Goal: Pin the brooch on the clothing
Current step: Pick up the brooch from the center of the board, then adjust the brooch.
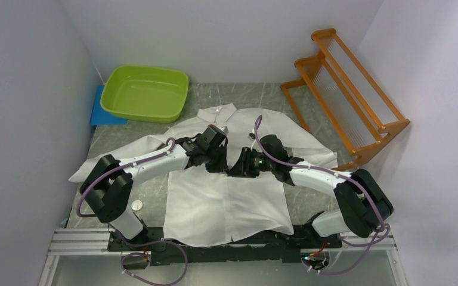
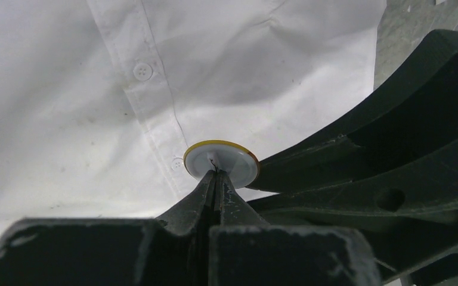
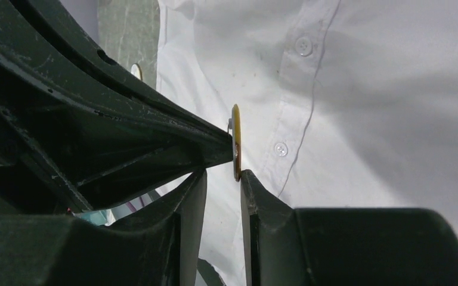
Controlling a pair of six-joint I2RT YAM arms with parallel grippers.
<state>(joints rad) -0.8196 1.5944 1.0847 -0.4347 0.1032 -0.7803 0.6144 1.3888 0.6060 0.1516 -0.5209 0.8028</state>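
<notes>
The clothing, a white button-front shirt (image 1: pixel 226 202), lies flat on the table with its collar at the far side. Both grippers meet above its chest. The brooch (image 2: pixel 229 159) is a round disc with a white back and a yellow rim. My left gripper (image 2: pixel 216 176) is shut on the small pin at its back and holds it above the button placket (image 2: pixel 143 71). In the right wrist view the brooch (image 3: pixel 236 140) shows edge-on. My right gripper (image 3: pixel 222 174) is open just below it, and one fingertip (image 3: pixel 248 180) is right at the disc's lower rim.
A green basin (image 1: pixel 146 92) sits at the far left on a blue mat (image 1: pixel 102 114). An orange wooden rack (image 1: pixel 349 89) stands at the far right. A small round silvery object (image 1: pixel 136 205) lies on the table left of the shirt. White walls close in on three sides.
</notes>
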